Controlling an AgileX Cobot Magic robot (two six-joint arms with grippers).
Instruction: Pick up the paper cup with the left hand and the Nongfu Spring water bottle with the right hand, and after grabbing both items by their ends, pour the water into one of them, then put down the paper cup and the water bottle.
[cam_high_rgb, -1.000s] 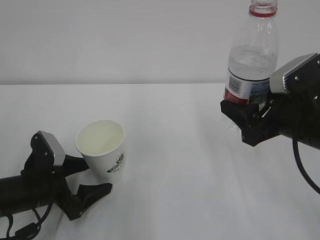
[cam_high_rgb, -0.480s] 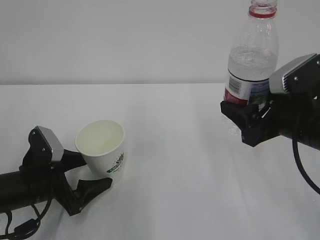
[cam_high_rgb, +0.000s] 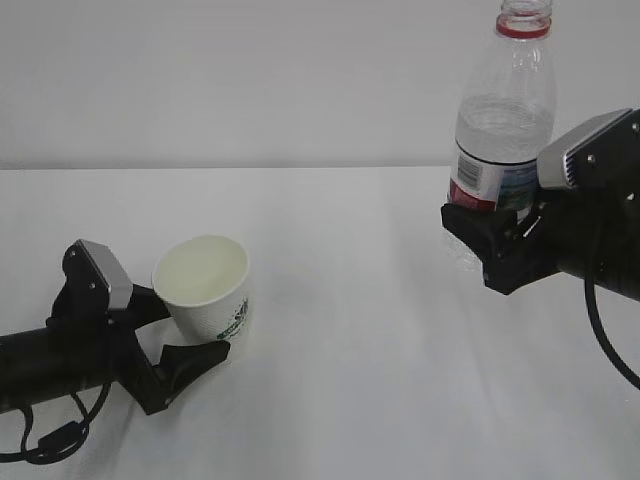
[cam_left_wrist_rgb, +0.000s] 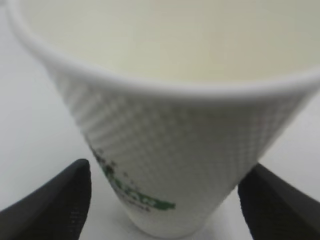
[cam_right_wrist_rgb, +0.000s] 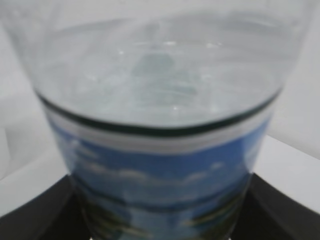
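The white paper cup (cam_high_rgb: 205, 288) with a green logo stands on the table at the left, its inside pale. My left gripper (cam_high_rgb: 196, 330) lies low on the table, open, one finger on each side of the cup's lower part. In the left wrist view the cup (cam_left_wrist_rgb: 170, 125) fills the frame between the black fingertips (cam_left_wrist_rgb: 55, 205), with a gap at the left one. At the right, my right gripper (cam_high_rgb: 492, 238) is shut on the labelled lower part of the Nongfu Spring water bottle (cam_high_rgb: 506, 115), held upright in the air. Water (cam_right_wrist_rgb: 160, 85) shows above the blue label (cam_right_wrist_rgb: 160, 170).
The white table (cam_high_rgb: 340, 330) runs back to a pale wall. A black cable (cam_high_rgb: 605, 335) hangs from the right arm, and cables (cam_high_rgb: 45, 440) trail under the left arm at the front edge.
My left gripper has shifted slightly up and closer round the cup, its near finger now nearer the cup's base. The right gripper and the bottle have not moved.
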